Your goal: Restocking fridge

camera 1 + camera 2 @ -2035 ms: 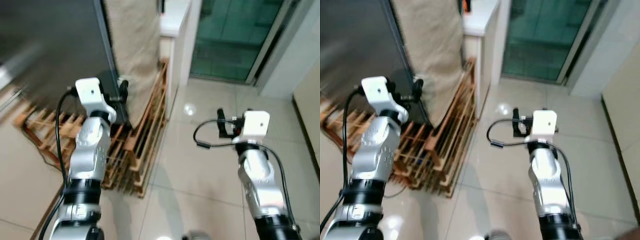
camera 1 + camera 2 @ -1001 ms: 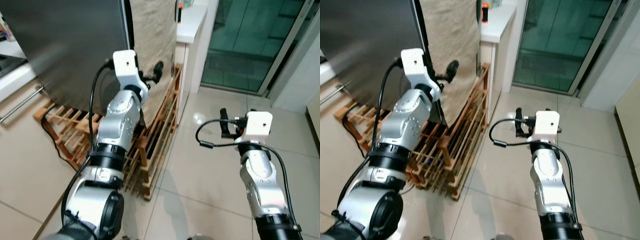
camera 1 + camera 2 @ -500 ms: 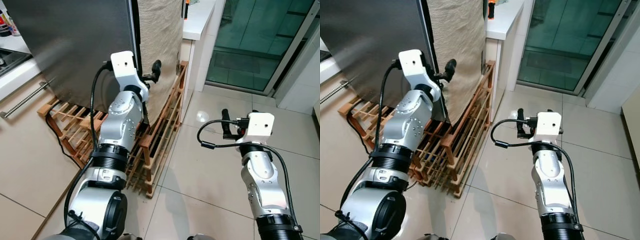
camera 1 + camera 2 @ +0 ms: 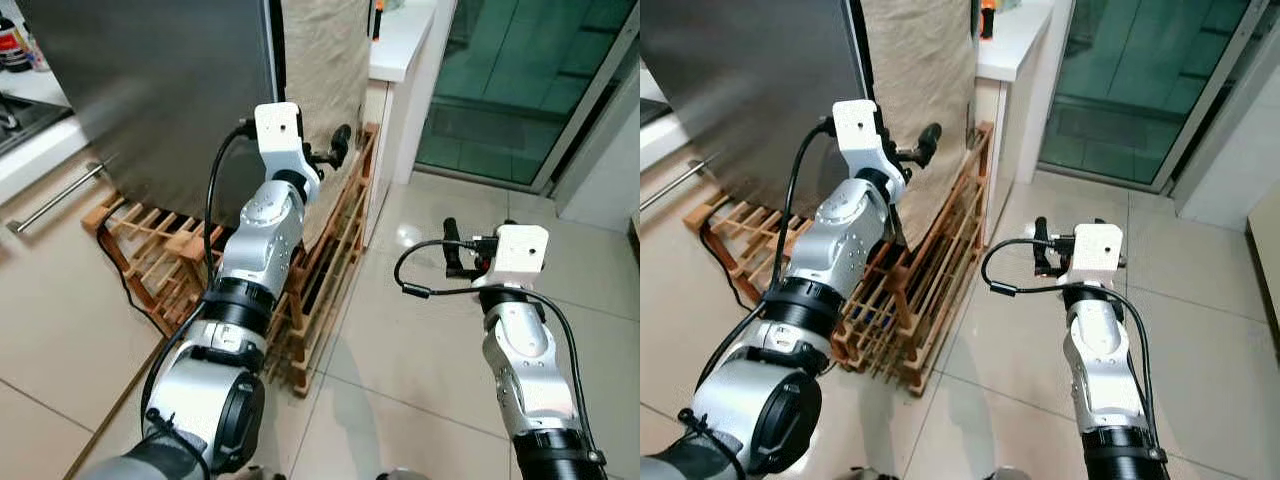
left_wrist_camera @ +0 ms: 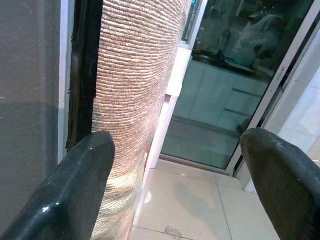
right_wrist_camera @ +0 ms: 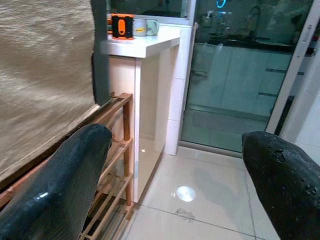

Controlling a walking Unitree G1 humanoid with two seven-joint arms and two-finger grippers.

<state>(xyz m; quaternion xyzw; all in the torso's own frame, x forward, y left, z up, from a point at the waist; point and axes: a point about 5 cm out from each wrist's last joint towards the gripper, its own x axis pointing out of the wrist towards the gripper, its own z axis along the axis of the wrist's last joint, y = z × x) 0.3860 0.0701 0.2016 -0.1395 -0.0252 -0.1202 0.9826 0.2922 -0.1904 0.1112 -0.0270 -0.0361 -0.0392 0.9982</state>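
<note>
Left gripper (image 4: 340, 140), fingers apart and empty, reaches beside the fridge (image 4: 150, 90) door's edge, near the cloth (image 4: 325, 60) above the wooden rack (image 4: 320, 270); right gripper (image 4: 447, 245) likewise spread, over tiled floor. Hooking the door edge squarely should open it cleanly.

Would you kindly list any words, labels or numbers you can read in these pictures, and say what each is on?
No text can be read.
Bottle on the counter: label too small and blurred.
Orange and black object on the white counter: no legible marking.
</note>
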